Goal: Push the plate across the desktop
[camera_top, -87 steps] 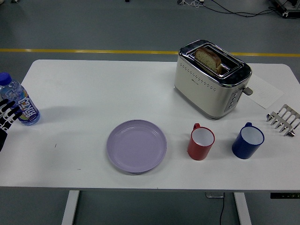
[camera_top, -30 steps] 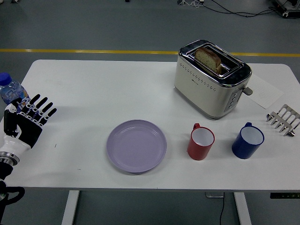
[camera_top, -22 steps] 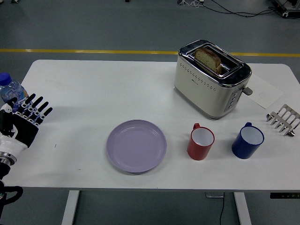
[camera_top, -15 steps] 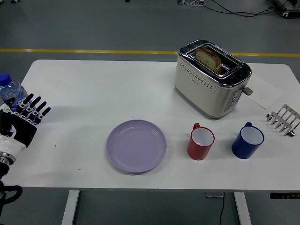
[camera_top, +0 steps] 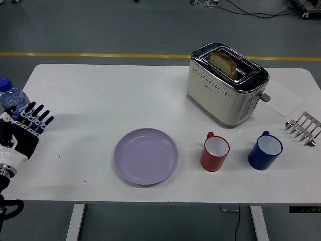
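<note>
Lilac plate (camera_top: 146, 156) sits untouched near the white table's (camera_top: 100, 100) front edge, left of the red mug (camera_top: 215, 152) | left hand (camera_top: 24, 131) hovers at the far left edge, fingers spread, holding nothing, well apart from the plate | water bottle (camera_top: 11, 100) just behind it | toaster (camera_top: 225, 84) with bread far right.

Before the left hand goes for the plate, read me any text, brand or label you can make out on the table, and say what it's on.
Nothing here is legible.
Toaster: a small dark mark low on its side, too small to read.
Water bottle: its label is mostly hidden behind the left hand.
Sheet of paper beside the toaster: no print visible.
Plate and both mugs: no print visible.
</note>
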`<action>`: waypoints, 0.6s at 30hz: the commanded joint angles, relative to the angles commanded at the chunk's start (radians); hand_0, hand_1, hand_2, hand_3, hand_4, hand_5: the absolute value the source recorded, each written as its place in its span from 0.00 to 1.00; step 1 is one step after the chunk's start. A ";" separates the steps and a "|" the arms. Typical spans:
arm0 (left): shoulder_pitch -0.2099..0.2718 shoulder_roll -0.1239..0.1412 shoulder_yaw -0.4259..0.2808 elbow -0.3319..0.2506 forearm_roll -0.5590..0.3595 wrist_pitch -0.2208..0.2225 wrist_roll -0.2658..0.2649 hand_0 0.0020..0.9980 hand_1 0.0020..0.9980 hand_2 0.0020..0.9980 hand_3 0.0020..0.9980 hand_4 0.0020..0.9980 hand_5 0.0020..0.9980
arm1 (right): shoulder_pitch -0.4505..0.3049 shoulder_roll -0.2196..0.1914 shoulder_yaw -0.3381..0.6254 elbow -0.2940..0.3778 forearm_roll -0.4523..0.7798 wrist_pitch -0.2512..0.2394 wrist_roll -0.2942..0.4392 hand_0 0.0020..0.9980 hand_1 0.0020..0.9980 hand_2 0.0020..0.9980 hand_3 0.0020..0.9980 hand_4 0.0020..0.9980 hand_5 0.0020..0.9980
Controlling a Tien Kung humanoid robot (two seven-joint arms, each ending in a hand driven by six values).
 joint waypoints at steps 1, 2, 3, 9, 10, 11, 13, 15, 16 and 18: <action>0.001 0.000 0.001 0.001 0.001 -0.001 0.000 0.65 0.69 0.69 0.65 0.53 1.00 | 0.000 0.000 0.001 0.000 -0.001 0.000 -0.001 0.63 0.59 0.65 0.57 0.34 0.20; 0.001 0.000 0.001 0.002 0.001 -0.002 0.001 0.66 0.69 0.69 0.65 0.53 1.00 | -0.001 0.000 0.001 0.001 0.000 -0.001 -0.001 0.63 0.59 0.65 0.57 0.34 0.20; 0.001 0.000 0.002 0.002 0.001 -0.002 0.001 0.66 0.69 0.69 0.65 0.53 1.00 | -0.002 0.000 0.002 0.001 -0.001 -0.001 -0.002 0.63 0.59 0.65 0.57 0.34 0.20; -0.005 0.001 0.007 0.006 -0.003 -0.003 0.002 0.66 0.69 0.69 0.65 0.53 1.00 | -0.006 0.000 0.004 0.001 -0.005 -0.001 -0.003 0.63 0.59 0.65 0.57 0.34 0.20; -0.004 0.001 0.008 0.005 -0.002 -0.003 0.002 0.66 0.69 0.69 0.65 0.53 1.00 | -0.007 0.000 0.002 0.000 -0.004 0.000 -0.003 0.63 0.59 0.65 0.57 0.34 0.20; -0.004 0.001 0.009 0.005 -0.002 -0.004 0.002 0.66 0.69 0.69 0.65 0.53 1.00 | -0.007 -0.001 0.001 0.000 -0.004 0.000 -0.002 0.63 0.59 0.65 0.57 0.34 0.20; -0.002 0.001 0.008 0.005 -0.001 -0.004 0.002 0.66 0.69 0.69 0.65 0.53 1.00 | -0.008 -0.001 0.000 -0.001 -0.002 0.001 -0.001 0.63 0.59 0.65 0.57 0.34 0.20; -0.003 0.001 0.006 0.004 0.000 -0.003 0.003 0.66 0.69 0.69 0.65 0.53 1.00 | -0.007 -0.001 0.001 -0.001 -0.004 0.001 -0.001 0.63 0.59 0.65 0.57 0.35 0.20; -0.003 0.001 0.006 0.004 0.001 -0.003 0.003 0.66 0.69 0.69 0.65 0.53 1.00 | -0.007 -0.001 0.001 -0.001 -0.004 0.001 -0.001 0.63 0.59 0.65 0.57 0.35 0.20; -0.004 -0.001 0.001 0.007 0.003 -0.003 0.003 0.66 0.69 0.69 0.65 0.53 1.00 | -0.005 0.000 0.009 -0.002 -0.016 0.000 -0.004 0.63 0.59 0.65 0.57 0.35 0.20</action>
